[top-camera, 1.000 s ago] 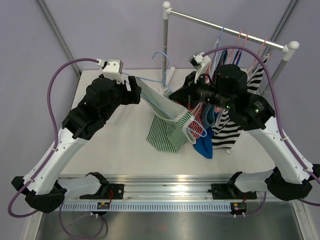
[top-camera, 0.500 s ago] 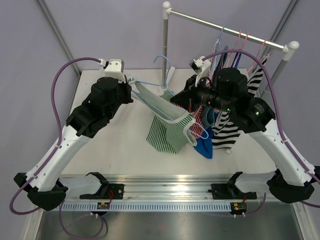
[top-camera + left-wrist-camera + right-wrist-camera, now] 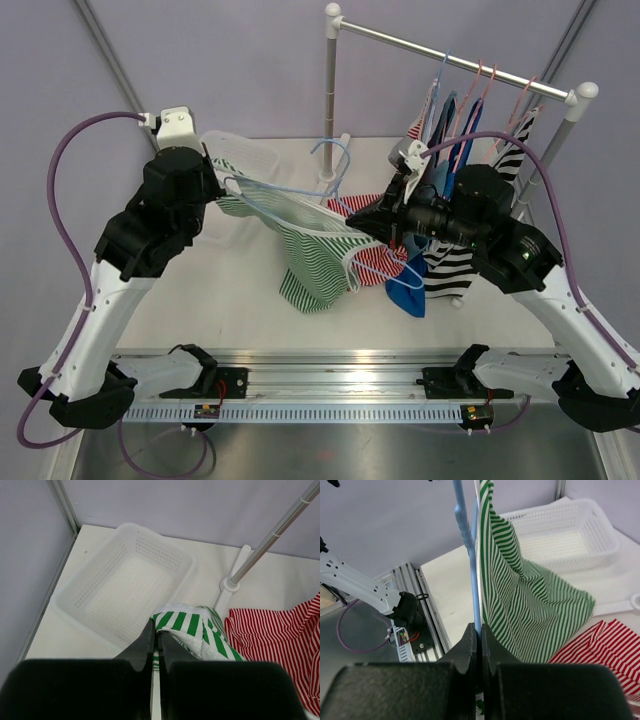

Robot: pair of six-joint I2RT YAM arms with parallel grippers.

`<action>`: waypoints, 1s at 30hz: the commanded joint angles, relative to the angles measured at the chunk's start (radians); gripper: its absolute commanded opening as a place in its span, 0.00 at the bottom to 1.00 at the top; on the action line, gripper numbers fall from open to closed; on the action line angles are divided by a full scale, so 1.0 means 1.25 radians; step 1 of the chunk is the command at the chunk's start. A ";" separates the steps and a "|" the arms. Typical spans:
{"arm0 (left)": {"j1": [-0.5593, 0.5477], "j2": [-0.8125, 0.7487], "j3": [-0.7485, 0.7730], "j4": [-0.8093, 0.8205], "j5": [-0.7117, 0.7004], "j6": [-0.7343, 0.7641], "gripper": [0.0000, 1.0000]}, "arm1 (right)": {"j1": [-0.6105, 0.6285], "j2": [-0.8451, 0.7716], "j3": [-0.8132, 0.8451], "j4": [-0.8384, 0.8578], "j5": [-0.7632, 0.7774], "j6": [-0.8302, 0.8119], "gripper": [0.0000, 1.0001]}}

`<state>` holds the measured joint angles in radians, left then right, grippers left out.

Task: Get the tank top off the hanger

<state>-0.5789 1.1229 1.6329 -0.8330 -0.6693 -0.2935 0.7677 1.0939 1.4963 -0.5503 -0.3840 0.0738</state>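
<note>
My left hand (image 3: 156,630) is pinched shut on the white hem of the green-striped tank top (image 3: 180,621), just in front of the perforated white plastic basket (image 3: 125,585). Right of the basket, my right hand (image 3: 477,629) is clamped on the thin blue wire hanger (image 3: 464,530), and the soft cloth drapes between both hands. Farther back, right of the basket, stands the metal rail (image 3: 400,43).
</note>
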 commanded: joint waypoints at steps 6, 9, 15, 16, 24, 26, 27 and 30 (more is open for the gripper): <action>0.147 -0.032 0.013 -0.033 0.114 -0.024 0.00 | 0.004 -0.136 -0.138 0.182 -0.046 -0.048 0.00; 0.167 -0.073 -0.038 -0.015 0.177 -0.031 0.00 | 0.006 -0.160 -0.182 0.244 -0.005 -0.042 0.00; 0.167 -0.196 -0.246 0.114 0.424 -0.041 0.00 | 0.006 -0.139 -0.307 0.621 0.029 0.084 0.00; 0.167 -0.238 -0.274 0.136 0.458 -0.050 0.00 | 0.004 -0.112 -0.316 0.675 0.013 0.102 0.00; 0.166 -0.340 -0.515 0.263 0.815 -0.079 0.00 | 0.006 0.016 -0.412 1.232 0.114 0.276 0.00; 0.165 -0.318 -0.520 0.216 0.829 -0.032 0.00 | 0.007 0.051 -0.436 1.328 0.177 0.291 0.00; 0.164 -0.312 -0.520 0.158 0.803 -0.017 0.00 | 0.007 0.059 -0.439 1.371 0.198 0.289 0.00; 0.162 -0.323 -0.520 0.053 0.620 0.014 0.01 | 0.007 0.038 -0.360 1.073 0.295 0.237 0.00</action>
<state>-0.3748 0.7364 0.9855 -0.6613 0.2222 -0.3386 0.7715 1.1751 0.9527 0.8570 -0.1772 0.3855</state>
